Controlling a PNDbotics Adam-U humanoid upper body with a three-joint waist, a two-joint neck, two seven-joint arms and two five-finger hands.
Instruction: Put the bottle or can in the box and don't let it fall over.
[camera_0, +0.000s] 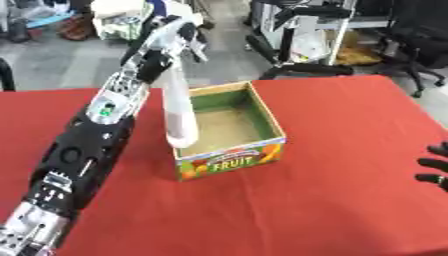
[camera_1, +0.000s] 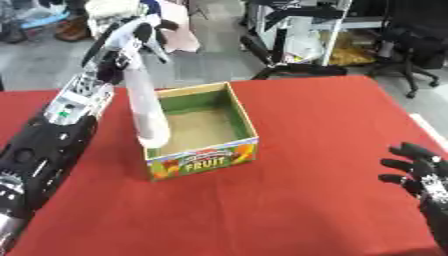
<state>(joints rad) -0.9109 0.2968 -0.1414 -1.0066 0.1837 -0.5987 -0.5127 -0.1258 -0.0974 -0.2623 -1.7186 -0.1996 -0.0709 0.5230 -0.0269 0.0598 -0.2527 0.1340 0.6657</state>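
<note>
A tall white bottle hangs upright at the left inner side of the cardboard box, its base low over the box's near left corner. My left hand is shut on the bottle's top, with the arm reaching up from the lower left. The box is open, with green inner walls, a tan floor and "FRUIT" printed on its front. It stands on the red table. My right hand hovers open at the right edge, fingers spread, away from the box.
The red table ends just behind the box. Beyond it are a grey floor, office chairs and equipment frames. Bare red cloth lies in front of and to the right of the box.
</note>
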